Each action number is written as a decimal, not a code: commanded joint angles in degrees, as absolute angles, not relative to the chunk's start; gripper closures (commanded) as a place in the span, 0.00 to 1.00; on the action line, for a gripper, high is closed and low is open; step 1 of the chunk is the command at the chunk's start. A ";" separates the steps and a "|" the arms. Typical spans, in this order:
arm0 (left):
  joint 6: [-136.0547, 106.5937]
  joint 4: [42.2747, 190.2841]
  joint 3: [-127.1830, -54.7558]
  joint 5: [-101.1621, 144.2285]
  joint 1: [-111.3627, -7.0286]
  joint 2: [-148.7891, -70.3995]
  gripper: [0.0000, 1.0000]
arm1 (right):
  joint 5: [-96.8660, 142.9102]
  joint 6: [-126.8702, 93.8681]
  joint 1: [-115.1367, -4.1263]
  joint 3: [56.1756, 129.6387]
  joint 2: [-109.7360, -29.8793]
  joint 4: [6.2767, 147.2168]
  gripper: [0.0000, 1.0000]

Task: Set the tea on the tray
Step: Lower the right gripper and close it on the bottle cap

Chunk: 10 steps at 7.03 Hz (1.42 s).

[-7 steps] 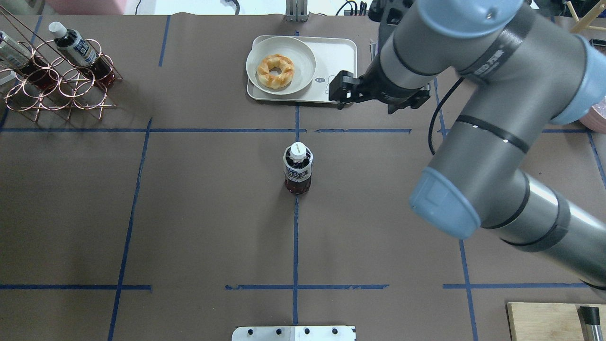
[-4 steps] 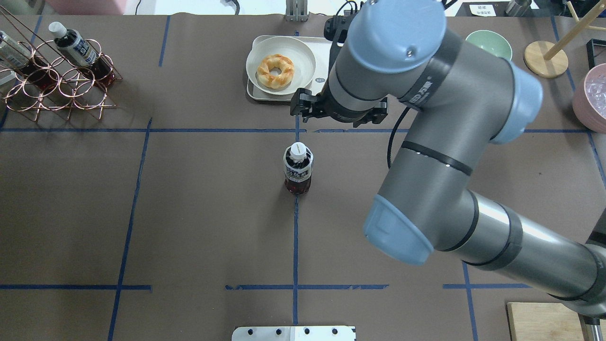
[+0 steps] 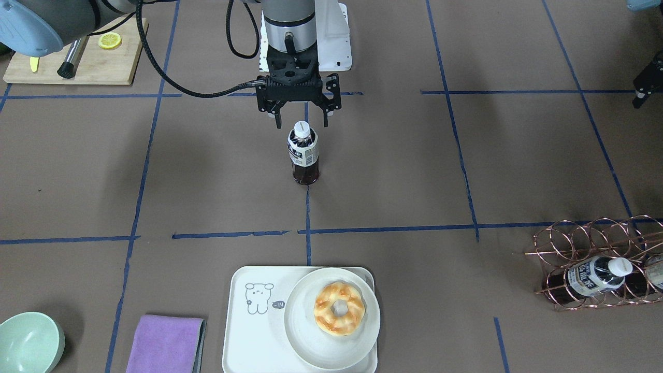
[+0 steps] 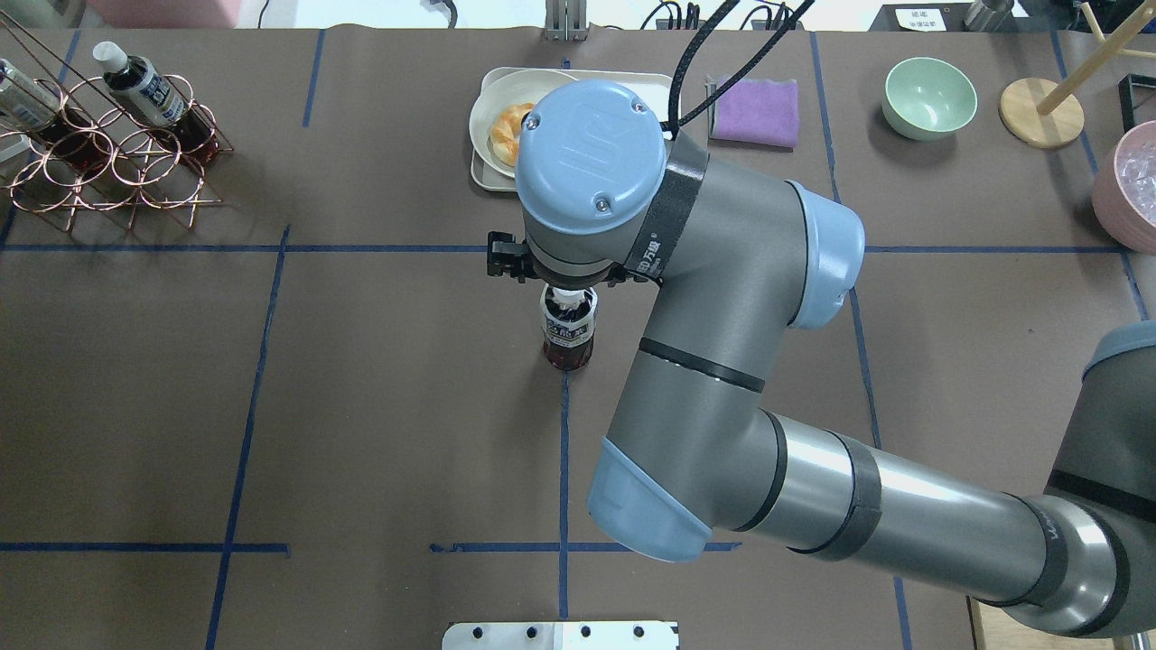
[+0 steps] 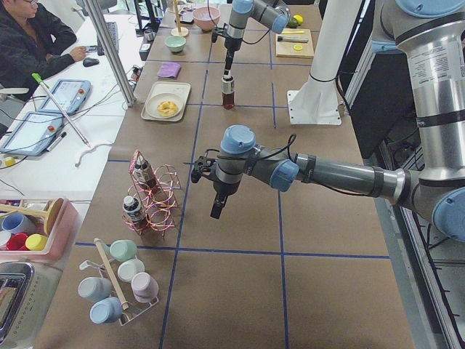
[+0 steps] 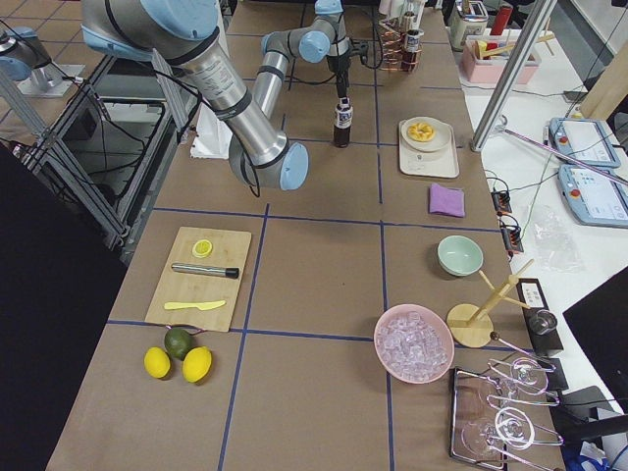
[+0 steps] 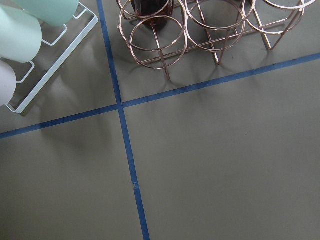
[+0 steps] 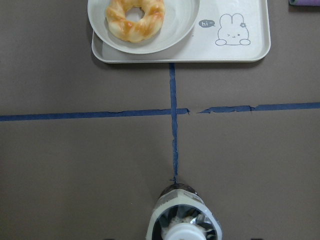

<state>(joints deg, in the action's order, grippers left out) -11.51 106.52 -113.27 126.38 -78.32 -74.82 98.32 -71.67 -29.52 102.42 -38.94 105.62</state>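
Brown paper covers the tabletop (image 3: pixel 518 166), crossed by blue tape lines. The tea bottle (image 3: pixel 303 155) stands upright on one of those lines near the middle, well apart from the cream tray (image 3: pixel 254 336). A round plate (image 3: pixel 300 339) with a doughnut (image 3: pixel 339 309) takes up one half of the tray; the half with the small rabbit drawing is bare.

The right hand (image 3: pixel 302 124) hangs over the bottle's white cap. Its two fingers (image 3: pixel 277 120) are spread wide to either side and grip nothing. The left hand (image 5: pixel 216 209) points down at the tabletop near a copper wire rack (image 3: pixel 595 243) that holds more bottles. This hand is open.
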 commanded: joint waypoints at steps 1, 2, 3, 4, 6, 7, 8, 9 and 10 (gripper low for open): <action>-11.34 106.52 -113.29 126.47 -78.66 -74.79 0.00 | 98.26 -71.63 -28.92 101.69 -38.93 105.64 0.26; -11.34 106.52 -113.29 126.47 -78.66 -74.79 0.00 | 98.26 -71.54 -28.83 101.17 -38.94 105.64 0.31; -11.34 106.52 -113.29 126.47 -78.66 -74.79 0.00 | 98.26 -71.37 -28.83 101.08 -38.85 105.64 0.34; -11.34 106.61 -113.29 126.56 -78.66 -74.71 0.00 | 98.17 -70.93 -28.92 100.99 -38.85 105.64 0.38; -11.34 106.61 -113.20 126.48 -79.01 -74.71 0.00 | 97.21 -70.75 -28.92 100.81 -38.85 105.64 0.40; -11.34 106.61 -113.20 126.47 -79.10 -74.71 0.00 | 96.95 -70.66 -29.00 100.81 -38.85 105.64 0.42; -11.34 106.61 -113.03 126.47 -79.10 -74.71 0.00 | 96.33 -70.66 -29.00 100.72 -38.93 105.56 0.42; -11.34 106.61 -113.03 126.56 -79.19 -74.79 0.00 | 96.33 -70.66 -28.92 100.46 -39.02 105.64 0.43; -11.34 106.61 -113.03 126.48 -79.19 -74.79 0.00 | 96.42 -70.66 -28.92 100.46 -39.11 105.64 0.43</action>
